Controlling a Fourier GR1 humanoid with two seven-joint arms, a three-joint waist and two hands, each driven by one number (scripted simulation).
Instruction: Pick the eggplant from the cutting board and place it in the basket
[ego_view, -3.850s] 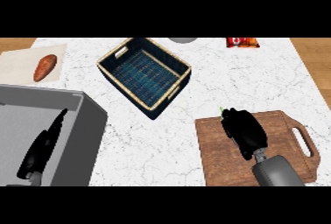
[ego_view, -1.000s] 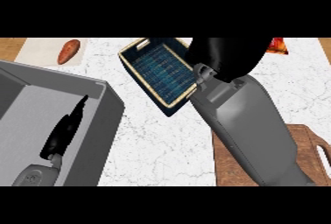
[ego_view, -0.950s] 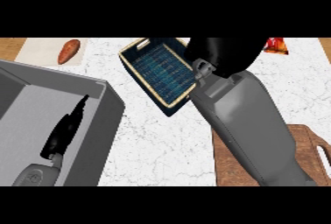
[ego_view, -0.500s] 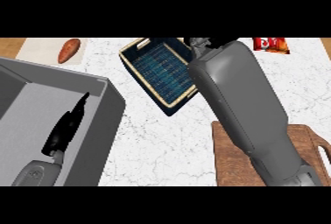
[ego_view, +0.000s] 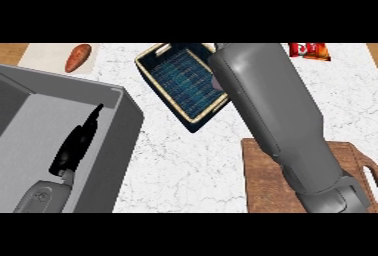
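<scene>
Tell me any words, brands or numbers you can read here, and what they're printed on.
Red packet at the counter's far edge: white marks that could be lettering, too blurred to read.
Basket, cutting board, sweet potato: no writing visible.
Nothing here can be quoted as readable text.

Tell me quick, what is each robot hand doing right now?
Left robot hand: open, fingers straight, holding nothing, resting over the sink.
Right robot hand: cannot be told; it is hidden beyond its own forearm, which reaches toward the basket.
</scene>
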